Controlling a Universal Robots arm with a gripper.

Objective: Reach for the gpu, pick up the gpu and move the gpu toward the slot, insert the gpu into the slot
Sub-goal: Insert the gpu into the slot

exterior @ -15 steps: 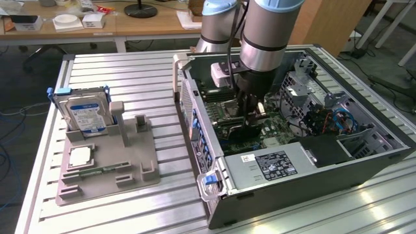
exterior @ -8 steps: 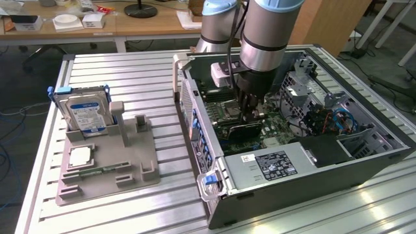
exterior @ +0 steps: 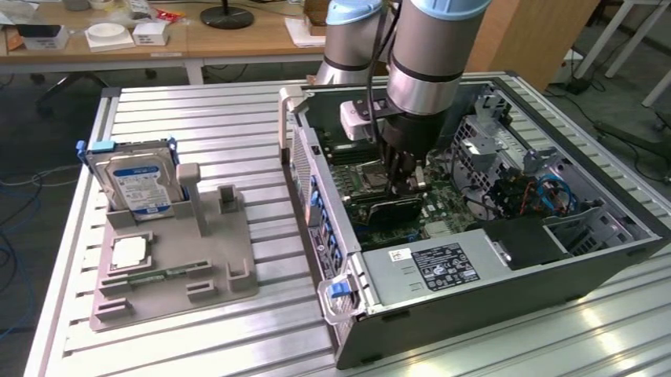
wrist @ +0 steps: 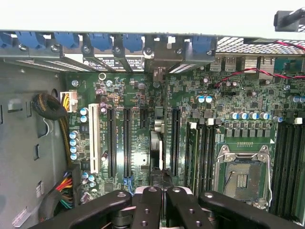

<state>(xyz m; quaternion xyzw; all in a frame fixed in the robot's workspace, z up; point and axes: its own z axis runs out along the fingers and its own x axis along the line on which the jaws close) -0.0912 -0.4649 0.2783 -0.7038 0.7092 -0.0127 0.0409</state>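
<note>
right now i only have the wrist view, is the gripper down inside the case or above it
Observer: Inside. In the exterior view the gripper is below the rim of the open case.
Operator: does it have the gpu
Observer: No. A dark flat card, the gpu, is under it, low in the case.
Operator: anything on the fixture outside
Observer: Yes, a hard drive with a blue label stands upright in the gray holder, to the exterior view's left of the case.
</note>
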